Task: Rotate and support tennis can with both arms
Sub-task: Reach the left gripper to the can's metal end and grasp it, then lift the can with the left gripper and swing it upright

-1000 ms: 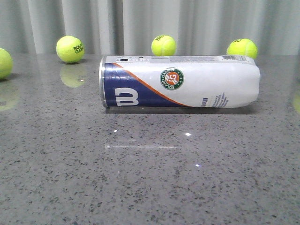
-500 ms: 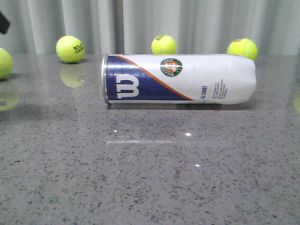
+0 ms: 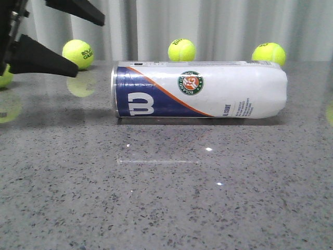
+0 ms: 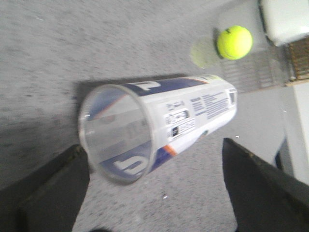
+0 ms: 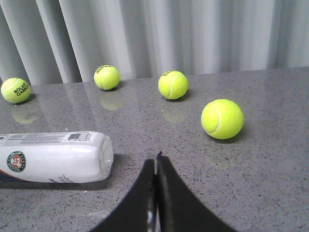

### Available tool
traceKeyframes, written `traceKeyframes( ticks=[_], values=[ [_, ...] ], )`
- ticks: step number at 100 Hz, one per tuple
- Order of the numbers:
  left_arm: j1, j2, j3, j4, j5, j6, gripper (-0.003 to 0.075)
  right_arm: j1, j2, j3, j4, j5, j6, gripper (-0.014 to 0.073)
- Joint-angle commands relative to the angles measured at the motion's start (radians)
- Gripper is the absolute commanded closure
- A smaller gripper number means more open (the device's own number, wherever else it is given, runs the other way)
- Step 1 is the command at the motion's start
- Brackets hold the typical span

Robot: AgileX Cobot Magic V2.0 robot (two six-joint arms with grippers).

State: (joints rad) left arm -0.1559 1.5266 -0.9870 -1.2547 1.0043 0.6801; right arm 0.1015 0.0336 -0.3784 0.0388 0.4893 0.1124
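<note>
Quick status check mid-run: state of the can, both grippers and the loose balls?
tennis can: lying on its side on the table, open end toward left gripper, ungripped
left gripper: open, off the can
right gripper: shut, empty
tennis balls: loose on table, apart from can

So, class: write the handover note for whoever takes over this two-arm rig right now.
Left gripper: jaws open, empty, in the air off the can's open silver-rimmed end, not touching it.
Right gripper: jaws shut, empty, well above the table short of the can's closed end.
Tennis can: lying on its side, rim toward the robot's left, W panel and badge facing the front camera.
Tennis balls loose behind it.
Done: nothing gripped or supported.
Left: bring both arms onto the can, rotate it, support it.
</note>
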Motion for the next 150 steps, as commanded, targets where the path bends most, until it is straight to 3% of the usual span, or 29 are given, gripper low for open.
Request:
traceKeyframes(
  ticks=[1, 21, 37, 70, 87, 122, 134, 150],
  values=[
    [-0.057, 0.01, -0.029, -0.157, 0.029, 0.049, 0.0176, -0.006, 0.012, -0.021, 0.006, -0.082, -0.005, 0.0659],
    [-0.123, 0.096, -0.031, -0.265, 0.038, 0.132, 0.0176, -0.006, 0.012, -0.021, 0.006, -0.082, -0.005, 0.0659],
    [-0.135, 0.151, -0.046, -0.341, 0.121, 0.179, 0.0185, -0.006, 0.012, -0.021, 0.007, -0.082, -0.005, 0.0659],
    [-0.135, 0.182, -0.057, -0.41, 0.264, 0.231, 0.0474, -0.006, 0.012, -0.021, 0.007, -0.082, -0.005, 0.0659],
    [-0.135, 0.182, -0.057, -0.427, 0.274, 0.236, 0.0614, -0.006, 0.012, -0.021, 0.007, -0.082, -0.005, 0.0659],
    [-0.135, 0.12, -0.059, -0.438, 0.274, 0.254, 0.0663, -0.006, 0.012, -0.021, 0.007, -0.082, -0.005, 0.0659],
    [-0.135, 0.065, -0.1, -0.358, 0.274, 0.254, 0.0743, -0.006, 0.012, -0.021, 0.007, -0.082, -0.005, 0.0659],
    [-0.135, -0.032, -0.197, -0.281, 0.264, 0.194, 0.0741, -0.006, 0.012, -0.021, 0.007, -0.082, -0.005, 0.0659]
  ],
)
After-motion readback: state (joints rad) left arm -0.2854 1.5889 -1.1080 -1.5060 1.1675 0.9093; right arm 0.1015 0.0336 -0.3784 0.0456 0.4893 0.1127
